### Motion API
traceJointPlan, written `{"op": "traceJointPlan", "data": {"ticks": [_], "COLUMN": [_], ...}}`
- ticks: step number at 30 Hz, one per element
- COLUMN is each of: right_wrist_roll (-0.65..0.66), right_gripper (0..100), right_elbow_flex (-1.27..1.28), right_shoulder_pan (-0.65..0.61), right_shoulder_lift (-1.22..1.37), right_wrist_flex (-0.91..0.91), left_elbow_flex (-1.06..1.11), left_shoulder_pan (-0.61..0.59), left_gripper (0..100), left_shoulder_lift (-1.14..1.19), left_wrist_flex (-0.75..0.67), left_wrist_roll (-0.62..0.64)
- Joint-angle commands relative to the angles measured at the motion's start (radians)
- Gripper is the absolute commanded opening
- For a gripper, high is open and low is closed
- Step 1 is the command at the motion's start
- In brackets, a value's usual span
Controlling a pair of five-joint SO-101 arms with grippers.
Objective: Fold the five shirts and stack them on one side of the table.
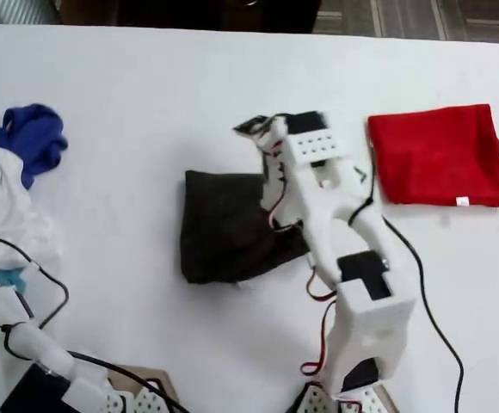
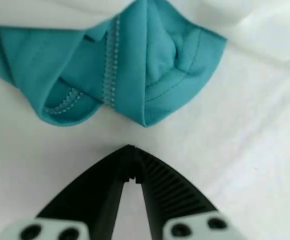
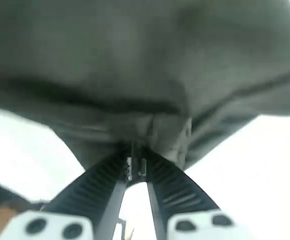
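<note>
Black shirt (image 1: 224, 228) edge in right claw (image 3: 136, 167), w/ bare table (image 1: 146, 103) beyond

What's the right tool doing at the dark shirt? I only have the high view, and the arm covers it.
Observer: In the right wrist view, the right tool is shut on an edge of the dark shirt, with cloth pinched at its tips.
Operator: And the left tool? Can't judge it from above.
Observer: In the left wrist view, the left tool is shut with nothing in it. It is over the white table, and a bunched teal shirt lies just ahead of its tips, not touching.
</note>
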Motion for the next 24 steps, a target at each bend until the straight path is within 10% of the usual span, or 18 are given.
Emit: {"op": "traceJointPlan", "data": {"ticks": [1,15,24], "right_wrist_roll": [0.052,-0.126,-0.124], "right_gripper": [2.0,2.0,2.0], "right_elbow_flex": [-0.002,0.005,-0.002], "right_shoulder_pan": [0.039,-0.179,-0.111], "right_shoulder_lift": [-0.104,-0.012,0.105], "right_wrist_flex": [0.033,-0.275,-0.140], "left_elbow_flex": [0.001,0.001,0.001], "left_shoulder_pan": [-0.025,-0.025,-0.025], "left_gripper": [3,3,3], "left_shoulder_lift": [-0.017,-0.017,-0.017], "left_wrist_flex": [-0.026,-0.026,-0.026], "left_wrist_roll": [0.006,0.006,0.006]}}
